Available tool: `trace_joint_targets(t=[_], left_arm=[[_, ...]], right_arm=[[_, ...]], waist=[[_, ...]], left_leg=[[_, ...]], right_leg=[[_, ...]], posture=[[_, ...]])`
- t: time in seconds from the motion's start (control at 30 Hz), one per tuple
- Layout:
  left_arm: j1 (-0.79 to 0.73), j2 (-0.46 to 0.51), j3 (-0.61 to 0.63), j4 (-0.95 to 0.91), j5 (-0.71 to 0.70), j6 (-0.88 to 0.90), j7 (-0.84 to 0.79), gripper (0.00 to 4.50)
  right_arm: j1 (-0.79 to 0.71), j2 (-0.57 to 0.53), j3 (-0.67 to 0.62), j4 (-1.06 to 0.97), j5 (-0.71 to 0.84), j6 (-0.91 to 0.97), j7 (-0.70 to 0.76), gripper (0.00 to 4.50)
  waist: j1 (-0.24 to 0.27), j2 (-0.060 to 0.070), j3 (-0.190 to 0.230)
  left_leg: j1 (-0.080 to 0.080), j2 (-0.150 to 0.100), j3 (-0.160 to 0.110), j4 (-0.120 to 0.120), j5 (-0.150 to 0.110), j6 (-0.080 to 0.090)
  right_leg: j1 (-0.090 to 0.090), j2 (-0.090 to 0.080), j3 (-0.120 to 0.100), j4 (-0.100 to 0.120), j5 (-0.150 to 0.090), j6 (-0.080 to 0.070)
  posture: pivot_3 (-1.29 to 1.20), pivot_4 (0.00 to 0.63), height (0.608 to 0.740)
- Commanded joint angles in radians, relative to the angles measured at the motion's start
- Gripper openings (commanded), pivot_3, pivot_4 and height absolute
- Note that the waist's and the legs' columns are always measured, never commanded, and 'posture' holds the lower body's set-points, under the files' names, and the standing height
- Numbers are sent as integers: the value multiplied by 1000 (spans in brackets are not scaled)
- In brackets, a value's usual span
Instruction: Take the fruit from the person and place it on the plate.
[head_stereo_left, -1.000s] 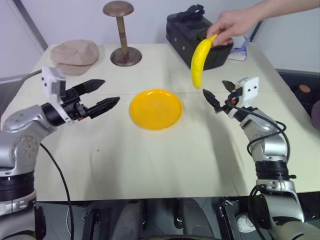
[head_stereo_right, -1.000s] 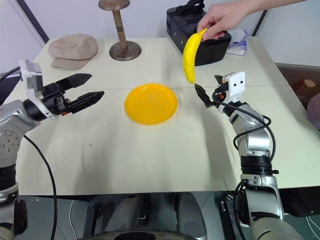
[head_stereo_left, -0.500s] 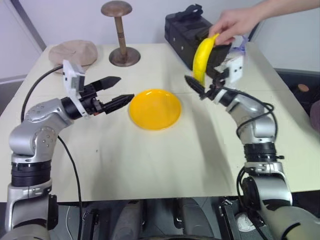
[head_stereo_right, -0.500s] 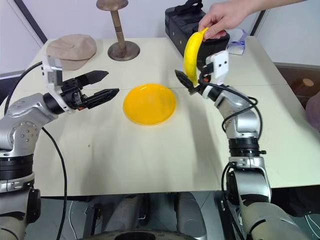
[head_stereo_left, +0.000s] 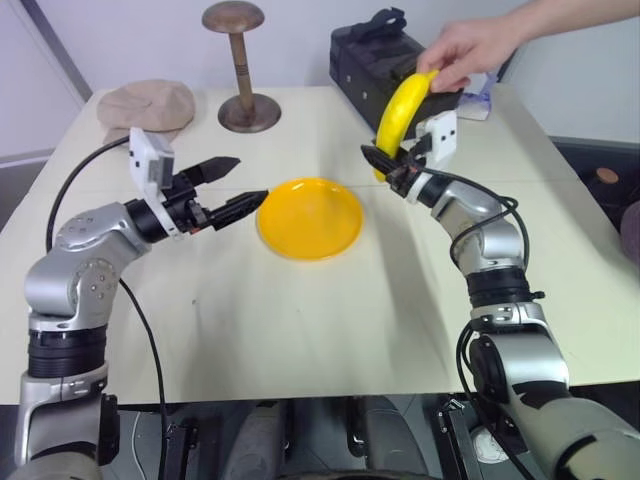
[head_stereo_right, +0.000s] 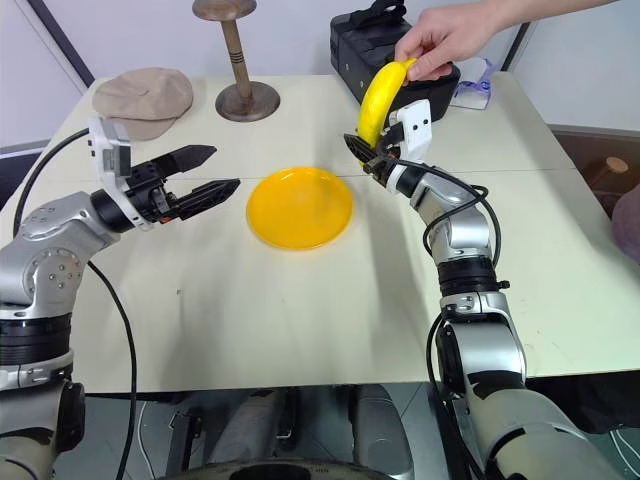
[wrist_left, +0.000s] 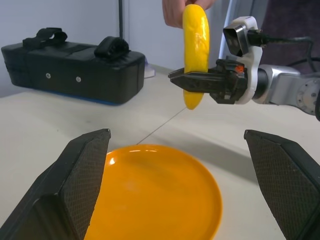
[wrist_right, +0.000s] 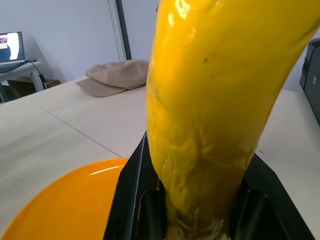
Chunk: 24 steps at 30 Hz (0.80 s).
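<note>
Right gripper (head_stereo_left: 385, 163) is clamped on the lower end of the banana (head_stereo_left: 400, 108); the person's hand (head_stereo_left: 470, 47) pinches the top end, above the table (head_stereo_left: 300, 330) just beside the yellow plate (head_stereo_left: 311, 216). Handover step, release pending. Best move, judging from this: hold firm low on the fruit, wait for the hand to let go, then swing across to the plate without tugging. Left gripper (head_stereo_left: 232, 186) hangs with jaws apart near the plate rim and should stay clear.
</note>
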Motion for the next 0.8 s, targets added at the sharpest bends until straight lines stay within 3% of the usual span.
trace_joint_targets(t=[0.03,0.2,0.4,0.63,0.67,0.8], left_arm=[[6,23,29,-31,12,-28,-1,4500],[68,66,46,-38,35,-39,-13,4500],[114,74,67,-78,23,-29,7,4500],[153,57,81,-131,13,-21,46,4500],[157,55,84,-137,11,-20,52,4500],[176,53,90,-156,4,-19,67,4500]], right_arm=[[-33,14,23,-59,-11,-1,9,751],[-4,64,176,-139,-51,62,100,751],[-5,85,332,-84,-156,52,185,751],[-85,88,375,110,-256,-50,214,751],[-101,89,365,144,-260,-66,212,1775],[-128,86,341,209,-264,-107,231,3658]], waist=[[-1,0,0],[-12,0,0],[-1,0,0],[-1,0,0],[-2,0,0],[-3,0,0]], left_leg=[[0,0,0,0,0,0],[0,0,0,-2,0,0],[0,-1,0,-1,0,0],[0,-2,0,-1,0,0],[0,-1,0,-1,0,-1],[0,-1,0,-2,0,-1]], right_leg=[[0,0,0,0,0,0],[-2,-1,1,1,0,0],[-2,-1,1,1,0,0],[-2,-2,0,1,0,0],[-2,-2,0,1,0,0],[-3,-2,1,1,0,0]], posture=[[0,150,740],[0,150,740],[0,150,740],[0,150,740],[0,150,740],[0,150,740]])
